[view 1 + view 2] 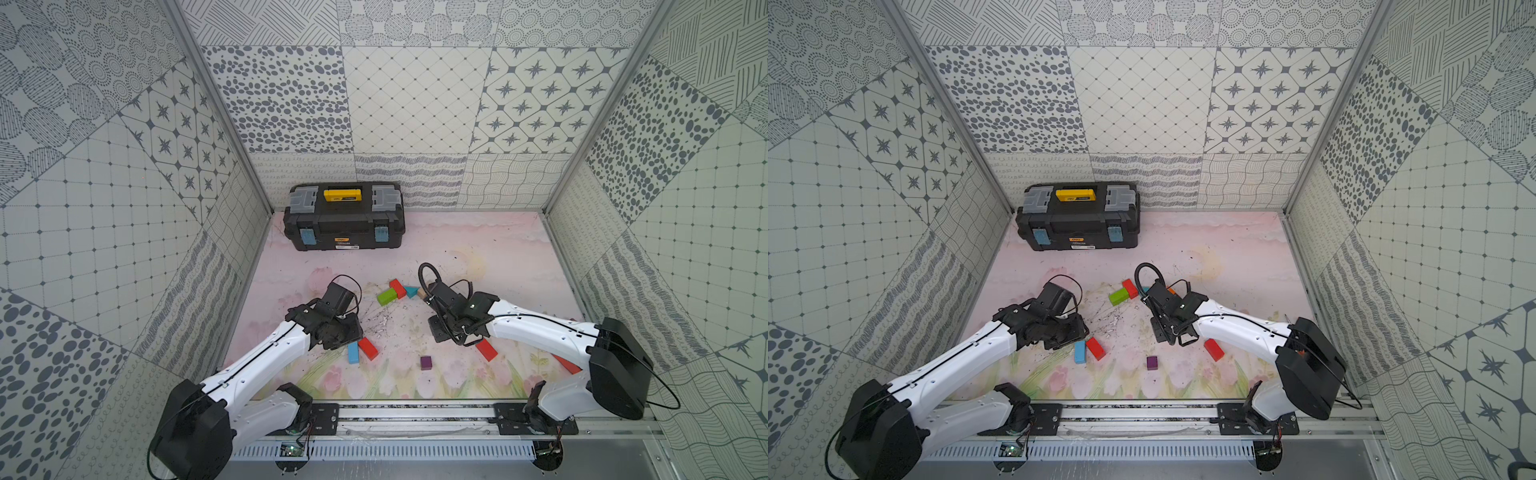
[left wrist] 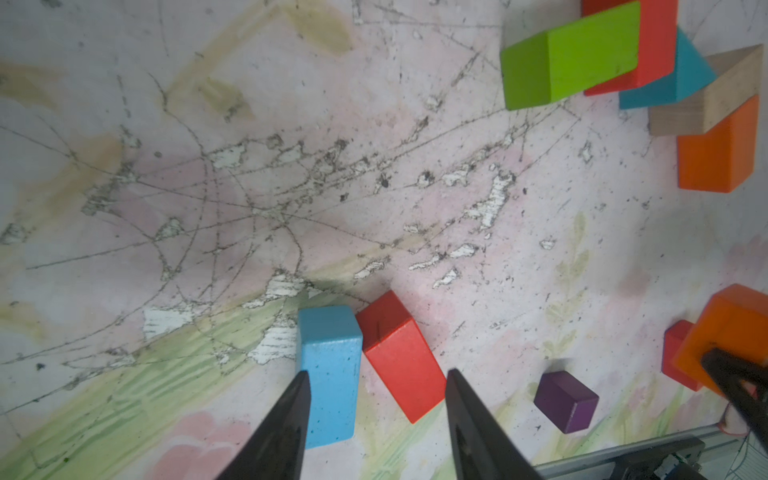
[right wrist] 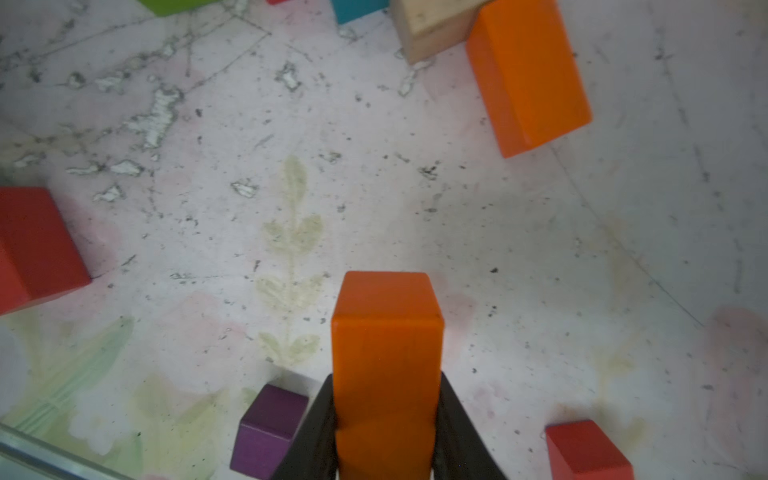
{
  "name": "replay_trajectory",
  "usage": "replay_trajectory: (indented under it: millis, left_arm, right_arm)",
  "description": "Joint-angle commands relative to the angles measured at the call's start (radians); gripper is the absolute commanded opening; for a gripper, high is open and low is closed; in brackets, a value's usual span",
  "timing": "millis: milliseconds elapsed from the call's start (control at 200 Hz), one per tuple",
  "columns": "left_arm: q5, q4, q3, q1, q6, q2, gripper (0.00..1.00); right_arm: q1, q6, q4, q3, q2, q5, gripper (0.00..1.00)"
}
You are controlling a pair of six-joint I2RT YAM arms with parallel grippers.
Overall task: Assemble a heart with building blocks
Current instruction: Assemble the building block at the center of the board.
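Orange brick (image 3: 386, 332) is clamped by the right gripper (image 3: 386, 376) near the purple cube (image 3: 270, 428); the left gripper (image 2: 378, 371), seemingly empty, is held open.

The table (image 2: 166, 124) is covered by a matt printed sheet, heavily scratched, with the print flaked away in white patches. The orange brick (image 3: 386, 332) has smooth, satin paint. The blue brick (image 2: 330, 374) is painted matt and speckled with dark flecks. The wood brick (image 3: 428, 33) is bare, its grain showing. The toolbox (image 1: 345, 226) is dull black plastic. The rail (image 1: 415, 413) is pale, brushed-looking metal.
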Motion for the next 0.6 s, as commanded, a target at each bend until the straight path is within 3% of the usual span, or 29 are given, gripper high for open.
replay_trajectory:
  millis: [0,370,445,525,595]
  left_arm:
    - [-0.063,-0.017,0.010,0.019,-0.032,-0.020,0.52]
    - [-0.062,0.014,-0.033,0.047,-0.054,-0.044,0.52]
    - [-0.059,0.027,-0.042,0.051,-0.054,-0.038,0.53]
    - [-0.050,0.043,-0.050,0.053,-0.055,-0.026,0.52]
    - [-0.041,0.054,-0.055,0.055,-0.053,-0.014,0.52]
  right_arm:
    - [0.028,-0.063,0.024,0.097,0.113,-0.014,0.22]
    - [0.042,-0.154,0.007,0.402,0.403,-0.064,0.24]
    - [0.044,-0.160,-0.003,0.433,0.435,-0.074,0.31]
    - [0.044,-0.158,-0.016,0.453,0.457,-0.065,0.51]
    - [0.044,-0.154,-0.019,0.452,0.457,-0.052,0.55]
